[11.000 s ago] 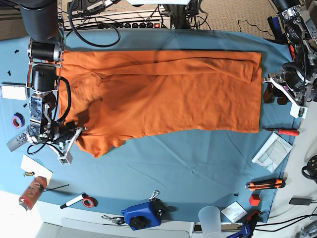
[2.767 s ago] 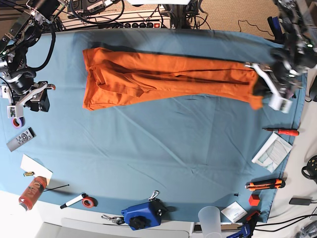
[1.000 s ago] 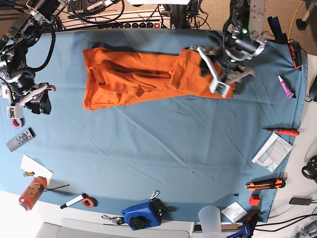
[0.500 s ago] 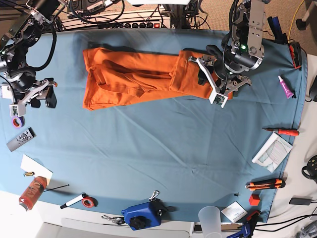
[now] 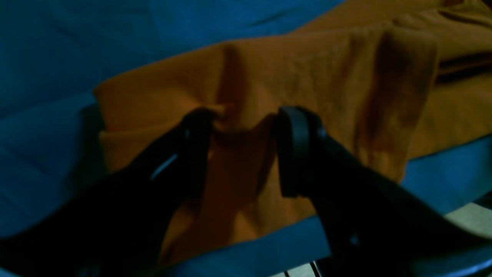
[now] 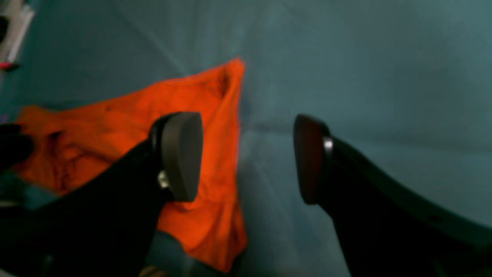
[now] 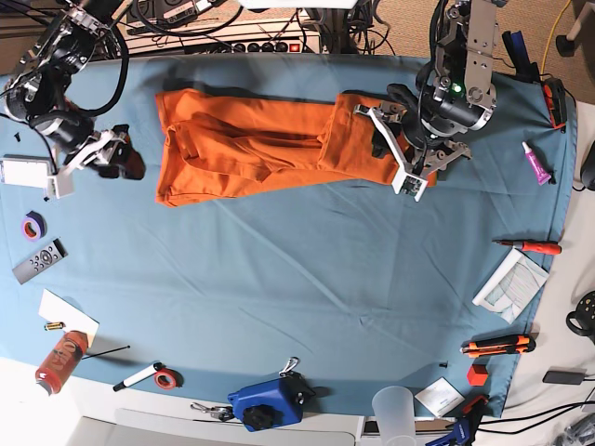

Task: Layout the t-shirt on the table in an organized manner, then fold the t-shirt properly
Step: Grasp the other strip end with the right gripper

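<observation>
The orange t-shirt (image 7: 251, 144) lies on the table (image 7: 307, 279) near its far edge, folded into a long strip. Its right end is doubled back over the middle. My left gripper (image 7: 397, 150) hangs over that doubled end. In the left wrist view it (image 5: 244, 148) is open, with the t-shirt (image 5: 326, 80) lying under and between the fingers. My right gripper (image 7: 121, 156) is open and empty just left of the shirt's left end. In the right wrist view it (image 6: 246, 154) faces the t-shirt (image 6: 200, 115), whose corner lies beyond the fingertips.
A purple tube (image 7: 536, 163), a red screwdriver (image 7: 532, 246) and papers (image 7: 511, 279) lie at the right edge. A remote (image 7: 39, 260), a tape roll (image 7: 33, 225) and an orange-red bottle (image 7: 60, 360) lie at the left. A blue device (image 7: 268, 401) and a cup (image 7: 392, 409) stand at the front.
My right gripper has moved right, towards the shirt's left end. My left gripper has stayed still over the doubled-back end and stands open.
</observation>
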